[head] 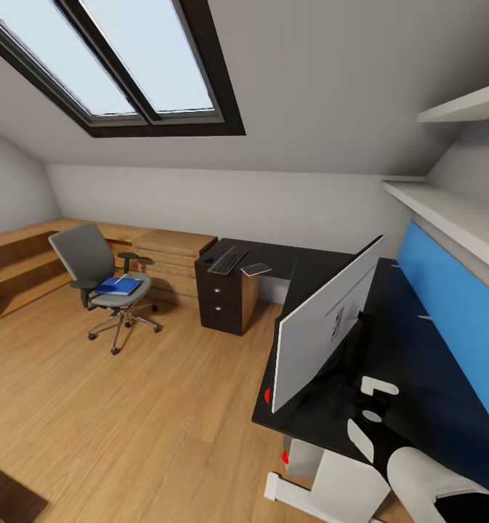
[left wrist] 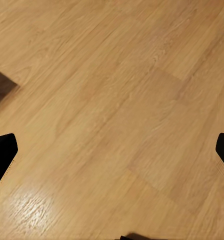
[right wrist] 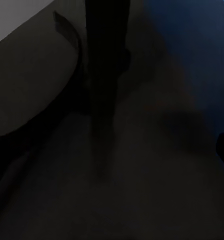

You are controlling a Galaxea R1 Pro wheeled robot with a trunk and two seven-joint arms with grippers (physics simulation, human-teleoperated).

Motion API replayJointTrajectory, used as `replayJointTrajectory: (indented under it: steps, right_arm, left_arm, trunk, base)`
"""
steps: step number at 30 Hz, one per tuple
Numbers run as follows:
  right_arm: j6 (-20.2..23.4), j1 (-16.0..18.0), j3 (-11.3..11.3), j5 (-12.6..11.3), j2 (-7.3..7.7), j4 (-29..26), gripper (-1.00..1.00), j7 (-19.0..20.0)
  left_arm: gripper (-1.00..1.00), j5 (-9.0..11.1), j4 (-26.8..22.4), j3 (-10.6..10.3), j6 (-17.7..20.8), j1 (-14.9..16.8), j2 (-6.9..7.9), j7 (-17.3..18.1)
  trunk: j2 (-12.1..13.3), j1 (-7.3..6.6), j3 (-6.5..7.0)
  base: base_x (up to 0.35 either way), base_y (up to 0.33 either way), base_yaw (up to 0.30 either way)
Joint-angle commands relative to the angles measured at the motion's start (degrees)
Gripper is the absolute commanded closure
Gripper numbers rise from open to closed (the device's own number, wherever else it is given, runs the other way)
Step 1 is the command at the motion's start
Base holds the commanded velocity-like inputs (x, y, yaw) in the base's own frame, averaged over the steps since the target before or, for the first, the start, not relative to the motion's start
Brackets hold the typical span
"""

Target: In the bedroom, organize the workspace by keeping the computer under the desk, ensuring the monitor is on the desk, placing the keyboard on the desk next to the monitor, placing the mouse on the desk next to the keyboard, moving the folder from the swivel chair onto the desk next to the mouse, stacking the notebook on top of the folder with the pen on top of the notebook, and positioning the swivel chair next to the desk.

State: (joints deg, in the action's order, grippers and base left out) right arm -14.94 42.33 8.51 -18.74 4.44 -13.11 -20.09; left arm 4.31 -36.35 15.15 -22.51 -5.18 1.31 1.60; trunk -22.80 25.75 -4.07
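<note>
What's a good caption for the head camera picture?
Blue folder waits on the swivel chair while monitor stands on black desk.

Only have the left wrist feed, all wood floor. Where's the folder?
Observer: The folder lies on the swivel chair seat, out on the floor apart from the desk.
Operator: Keyboard on the desk?
Observer: Yes, the keyboard is on the desk's far wing, well apart from the monitor.
Operator: Tower?
Observer: The computer sits under the desk, below the monitor's near corner.
</note>
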Motion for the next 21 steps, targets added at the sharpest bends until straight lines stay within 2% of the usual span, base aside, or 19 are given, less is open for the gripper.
replayJointTrajectory:
  steps: [1, 4, 7, 9, 15, 21]
  right_arm:
    - [-0.34, 0.04, 0.48, -0.56, -0.01, 0.01, -1.0, -0.19]
    - [-2.47, 0.03, 0.45, -0.48, 0.12, 0.02, -1.0, -0.17]
    - [-5.77, 0.03, 0.65, -0.27, 0.27, 0.26, -1.0, -0.12]
    - [-7.59, 0.03, 0.84, 0.23, 0.4, 0.51, -1.0, 0.03]
    - [-8.0, 0.03, 0.89, 0.45, 0.78, 0.63, -1.0, 0.12]
    - [-8.07, 0.03, 0.89, 0.46, 1.39, 0.77, -1.0, 0.13]
  left_arm:
    - [-1.0, 0.46, -0.07, 0.0, -0.61, 0.0, 0.0, 0.17]
    - [-1.0, 0.51, -0.14, 0.05, -4.84, 0.0, 0.0, 0.22]
    - [-1.0, 0.5, -0.13, 0.02, -6.6, 0.0, -0.04, 0.23]
    - [-1.0, 0.45, -0.13, -0.02, -7.23, 0.0, -0.07, 0.24]
    - [-1.0, 0.43, -0.13, -0.03, -7.38, 0.0, -0.08, 0.24]
    - [-1.0, 0.43, -0.11, -0.03, -7.45, 0.0, -0.08, 0.24]
  trunk:
    - [-0.12, 0.04, -0.11]
    - [-0.12, 0.04, -0.11]
    - [-0.12, 0.04, -0.11]
    - [-0.12, 0.04, -0.11]
    - [-0.12, 0.04, -0.11]
    - [-0.12, 0.04, -0.11]
  base:
    - [0.0, 0.0, 0.0]
    - [0.0, 0.0, 0.0]
    - [0.083, 0.0, 0.0]
    - [0.23, 0.0, 0.0]
    - [0.271, 0.0, 0.0]
    - [0.071, 0.0, 0.0]
